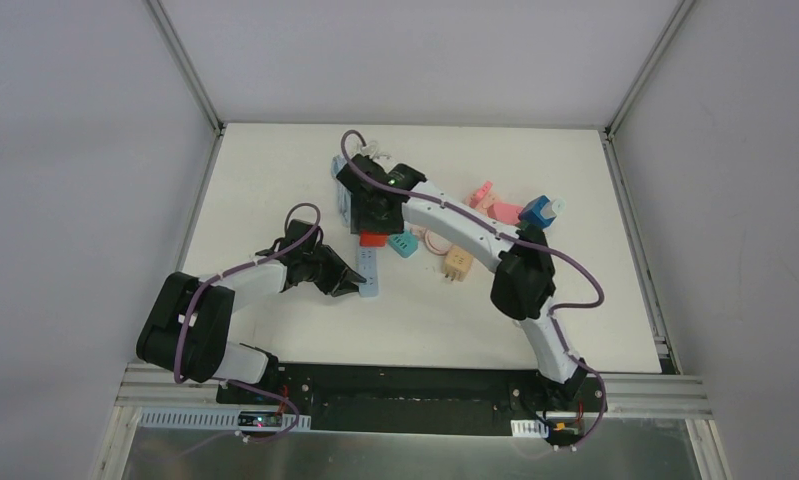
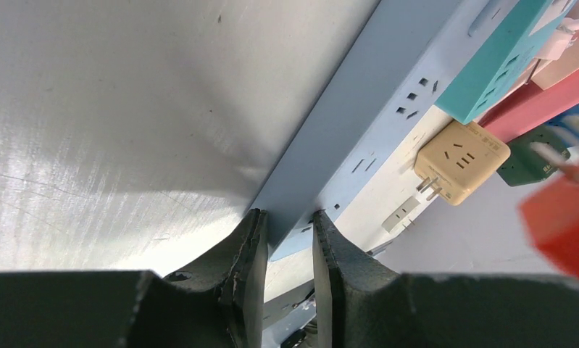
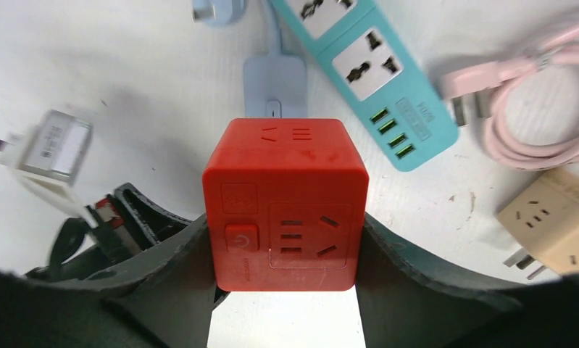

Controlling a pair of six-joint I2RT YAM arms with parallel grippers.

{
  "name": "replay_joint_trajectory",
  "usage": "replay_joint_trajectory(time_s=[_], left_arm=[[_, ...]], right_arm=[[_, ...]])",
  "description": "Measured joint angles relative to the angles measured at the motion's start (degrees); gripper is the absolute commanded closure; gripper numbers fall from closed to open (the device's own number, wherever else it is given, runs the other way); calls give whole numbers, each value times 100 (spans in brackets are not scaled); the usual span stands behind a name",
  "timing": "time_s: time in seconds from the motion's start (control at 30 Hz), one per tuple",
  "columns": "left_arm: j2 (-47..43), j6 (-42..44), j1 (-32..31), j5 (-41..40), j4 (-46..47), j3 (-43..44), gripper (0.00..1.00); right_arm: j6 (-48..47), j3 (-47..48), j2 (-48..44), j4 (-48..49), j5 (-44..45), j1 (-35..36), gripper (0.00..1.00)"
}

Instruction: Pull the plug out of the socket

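Note:
The plug is a red cube adapter with a power button and socket holes on its top face. My right gripper is shut on its two sides. The cube hangs over the socket, a long light-blue power strip. Its prongs are clear of the strip. My left gripper is shut across the strip's near end. From above, the right gripper holds the red cube just beyond the left gripper.
To the right of the strip lie a teal power strip, a beige adapter, a coiled pink cable, pink plugs and a blue cube. A white part of my left arm sits to the left of the cube.

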Motion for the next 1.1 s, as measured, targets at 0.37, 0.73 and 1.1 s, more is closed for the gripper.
replay_joint_trajectory(time_s=[0.37, 0.73, 1.1], left_arm=[[-31, 492, -179, -326, -944, 739, 37], [-601, 1377, -197, -1394, -2723, 2315, 15], [-1117, 2284, -192, -2240, -3875, 3185, 18]], right_arm=[[26, -2581, -2474, 1054, -52, -289, 100], [-101, -5705, -4505, 1486, -1300, -662, 78], [334, -6712, -4673, 1738, -2347, -658, 49]])
